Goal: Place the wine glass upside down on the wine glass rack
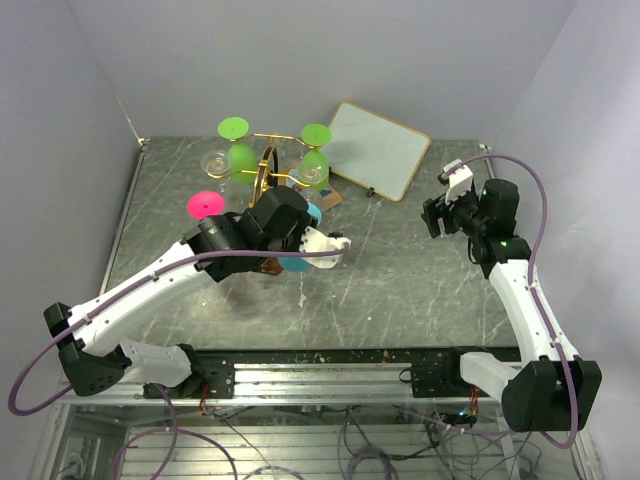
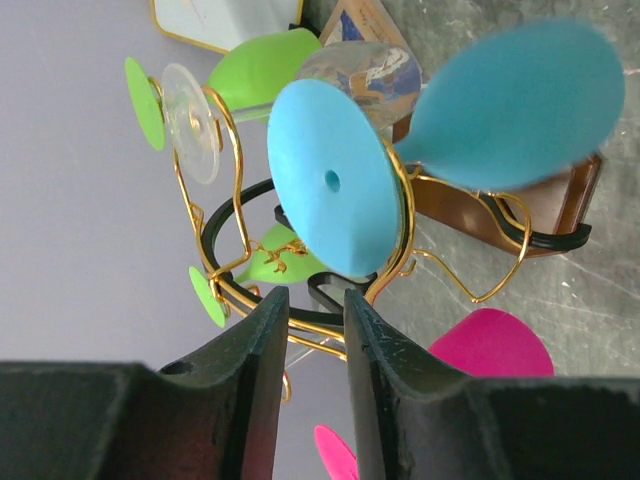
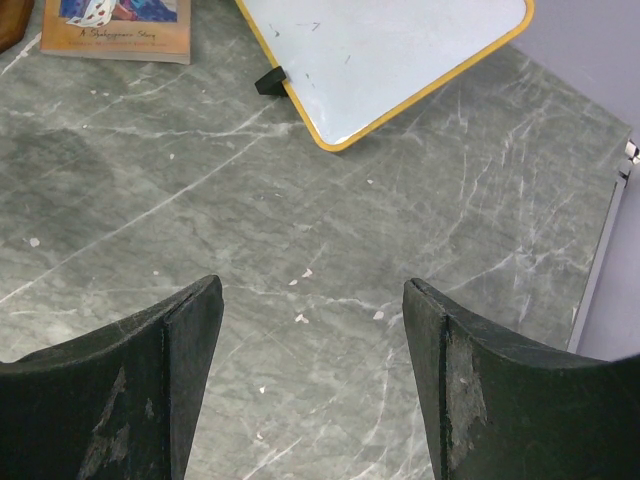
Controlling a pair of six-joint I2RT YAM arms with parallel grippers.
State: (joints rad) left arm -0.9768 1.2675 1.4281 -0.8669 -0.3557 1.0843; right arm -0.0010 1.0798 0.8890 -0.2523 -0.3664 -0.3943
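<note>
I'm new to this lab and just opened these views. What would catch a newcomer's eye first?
The bright glasses clustered at the gold wine glass rack, at the back left of the table: green glasses, a pink glass, and a blue wine glass hung just beyond the left claw, whose jaws stand slightly apart on nothing. Then the yellow-framed white board at the rear, and the right claw open above bare table.

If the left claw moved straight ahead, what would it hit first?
Likely the round foot of the blue wine glass hanging on the gold rack, just ahead of the left claw; a rack wire might come first.
</note>
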